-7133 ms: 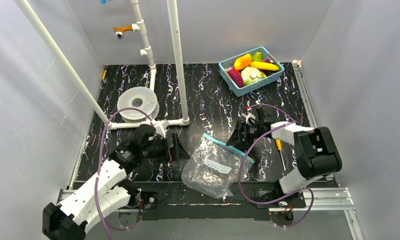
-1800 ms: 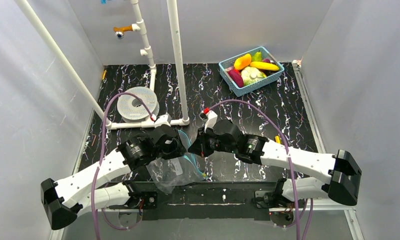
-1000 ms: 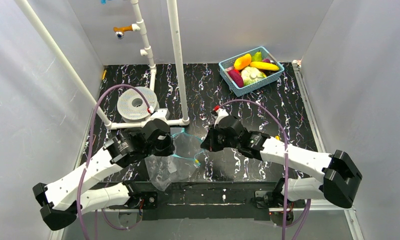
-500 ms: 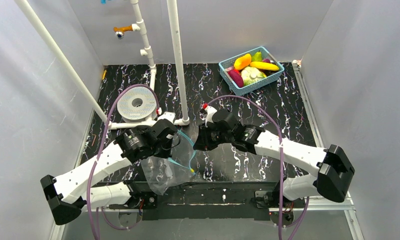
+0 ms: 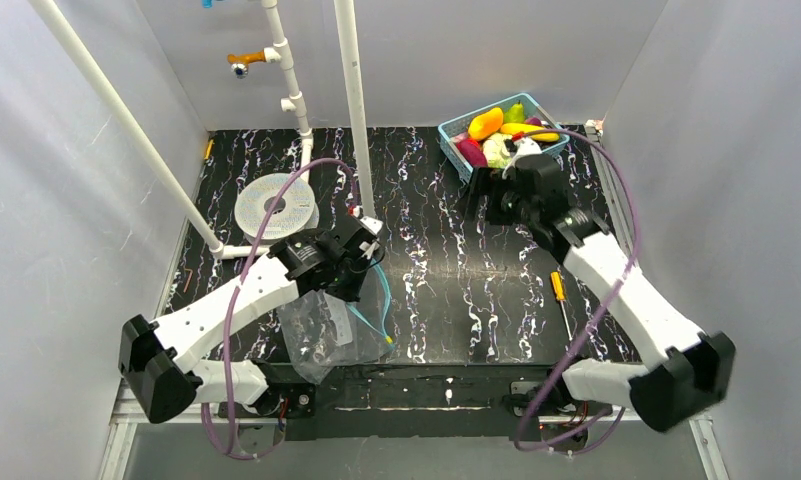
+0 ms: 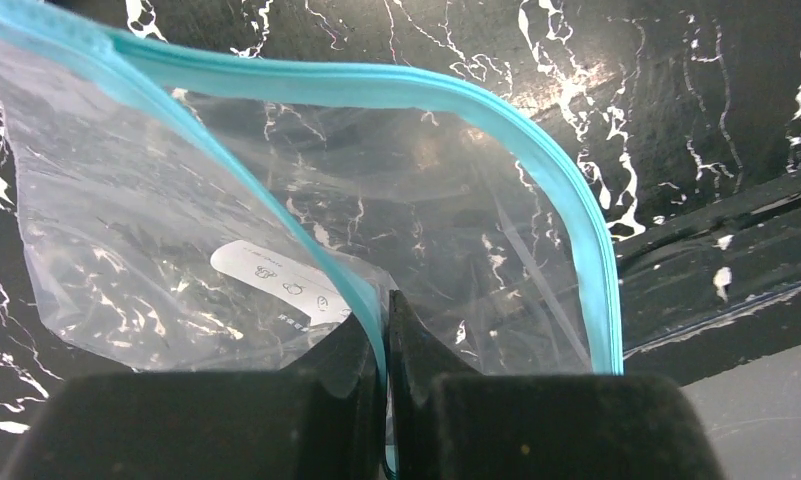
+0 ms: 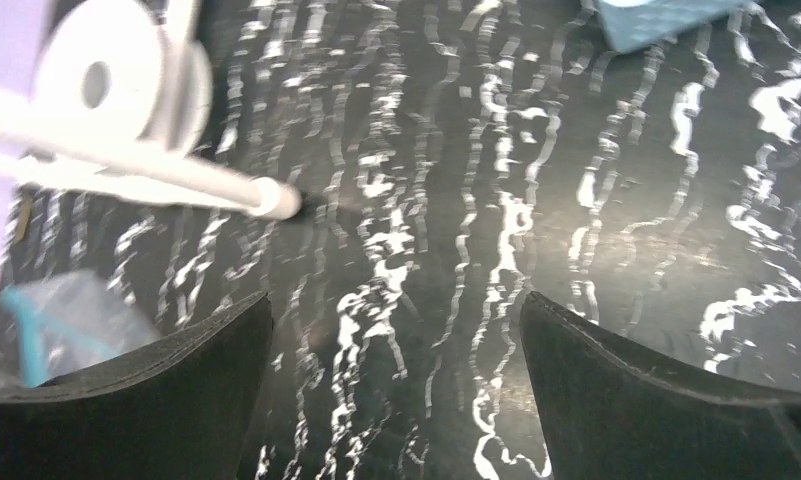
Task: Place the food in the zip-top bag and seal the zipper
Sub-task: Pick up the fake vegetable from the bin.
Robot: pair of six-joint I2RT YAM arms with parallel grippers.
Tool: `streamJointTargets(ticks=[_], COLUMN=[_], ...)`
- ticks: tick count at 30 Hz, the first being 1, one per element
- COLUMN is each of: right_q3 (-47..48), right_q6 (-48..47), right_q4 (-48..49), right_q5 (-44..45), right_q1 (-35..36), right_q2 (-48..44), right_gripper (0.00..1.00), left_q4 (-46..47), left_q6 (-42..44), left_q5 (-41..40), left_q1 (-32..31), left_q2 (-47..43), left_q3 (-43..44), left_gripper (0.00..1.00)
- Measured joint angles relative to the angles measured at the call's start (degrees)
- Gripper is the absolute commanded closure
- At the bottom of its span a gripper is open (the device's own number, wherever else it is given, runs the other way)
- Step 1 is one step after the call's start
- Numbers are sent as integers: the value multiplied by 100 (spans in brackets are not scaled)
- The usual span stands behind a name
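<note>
My right pincer [image 7: 396,330] had released the zip-top bag [image 5: 328,325] and swung, jaws wide, to the food [image 5: 486,122] in the basket [image 5: 448,130]. My left pincer [image 6: 386,310] was pinched on the zipper [image 6: 536,150], seemingly holding the mouth open.

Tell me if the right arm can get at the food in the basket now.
Probably yes. The right gripper hangs open right beside the basket, the food lies uncovered, and nothing stands between them.

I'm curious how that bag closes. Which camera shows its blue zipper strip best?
The left wrist view: the zipper loops open across the frame, close up. The top view shows thin blue lines; the right wrist view, a blurred scrap.
</note>
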Motion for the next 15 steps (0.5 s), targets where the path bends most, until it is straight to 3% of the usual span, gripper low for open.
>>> streamJointTargets(ticks=[4, 10, 15], right_q3=[858, 2129, 3468], right_q6=[-21, -654, -1404], right_q4=[-474, -579, -556], right_q5=[255, 768, 1235], right_q1=[-518, -657, -666], right_q2=[1252, 2994, 4354], right_gripper=[2, 2, 13], left_q4=[148, 397, 437], left_q6=[320, 554, 604], left_q5=[40, 163, 133], left_q1=[36, 167, 203], left_q2=[245, 110, -367], left_q3=[-19, -369, -569], left_gripper=[100, 100, 100])
